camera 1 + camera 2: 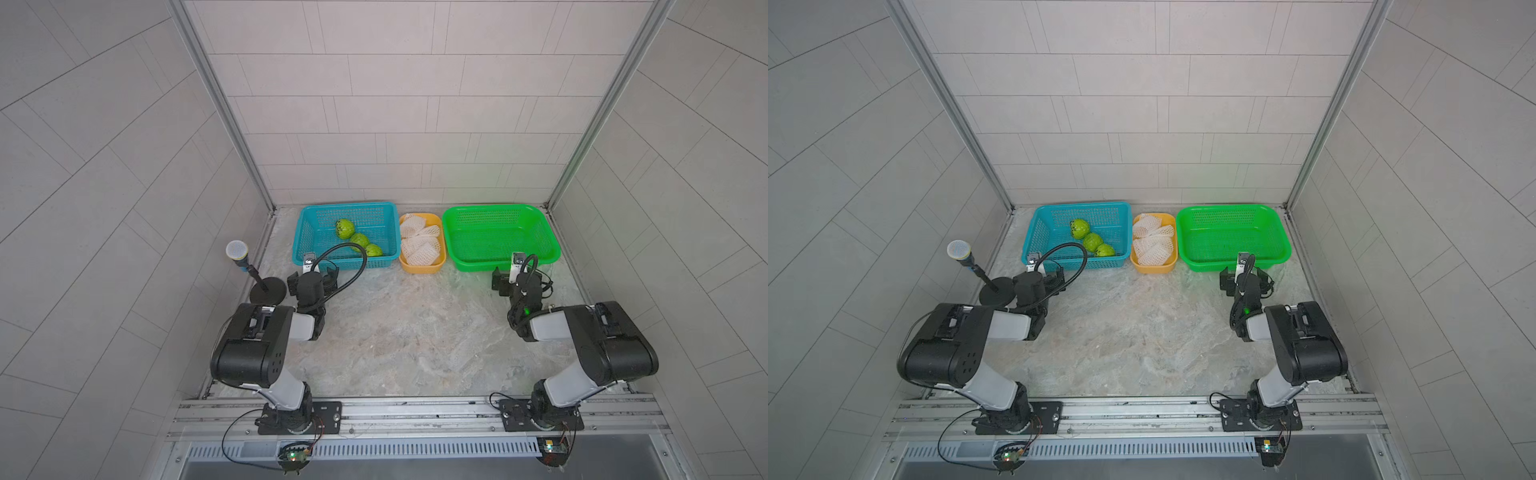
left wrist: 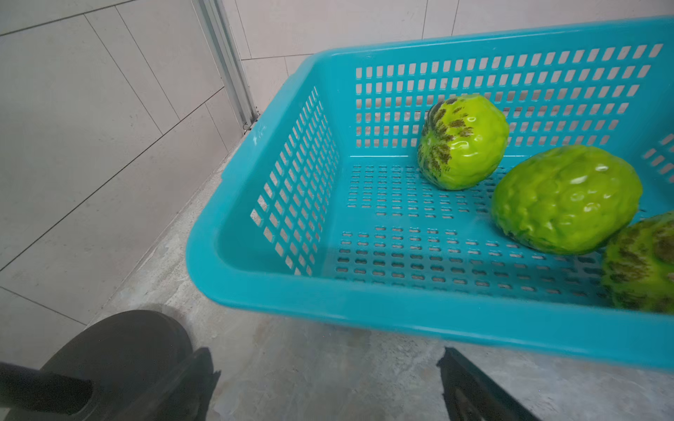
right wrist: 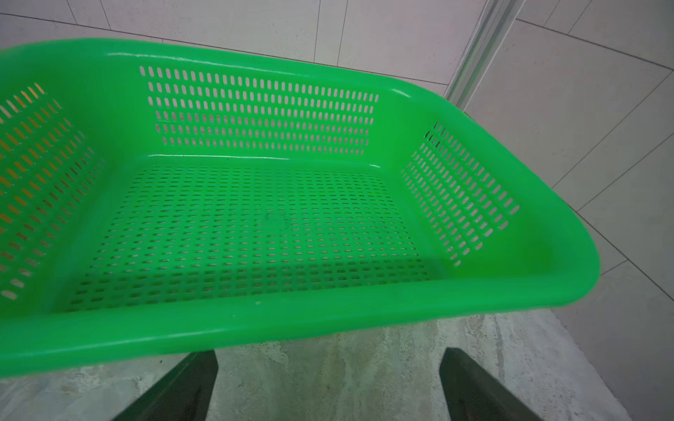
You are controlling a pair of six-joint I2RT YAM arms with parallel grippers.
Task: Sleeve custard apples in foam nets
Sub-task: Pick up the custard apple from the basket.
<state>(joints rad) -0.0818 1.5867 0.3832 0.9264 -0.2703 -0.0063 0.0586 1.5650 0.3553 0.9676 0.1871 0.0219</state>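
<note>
**Left tool** (image 1: 312,277): jaws spread wide, gripping nothing. In the wrist view its fingertips (image 2: 197,379) hang over the bare desk (image 1: 395,332).

The blue basket (image 2: 364,310) stands just ahead of it. The near rim is close to the fingertips, and no contact is seen.

**Custard apples** (image 1: 359,240): three, on the floor of the blue basket. They lie in a slanting row ahead of the left tool and off to its right.
- The nearest one (image 2: 642,262) sits by the near wall.
- The middle one (image 2: 565,198) touches it.
- The farthest one (image 2: 462,142) is close to the far wall. Cannot tell whether it touches the middle one.

**Right tool** (image 1: 517,279): jaws likewise spread, gripping nothing, with fingertips (image 3: 189,386) over the desk. The green basket (image 3: 291,328) is directly ahead, its near rim just beyond the fingertips.

**Foam nets** (image 1: 419,241): a white heap in the yellow tray (image 1: 422,269), which stands between the two baskets. They are ahead and to the right of the left tool, ahead and to the left of the right tool, and well apart from both.

**Microphone stand** (image 1: 268,289): its round base sits just beside the left tool, on its left.
</note>
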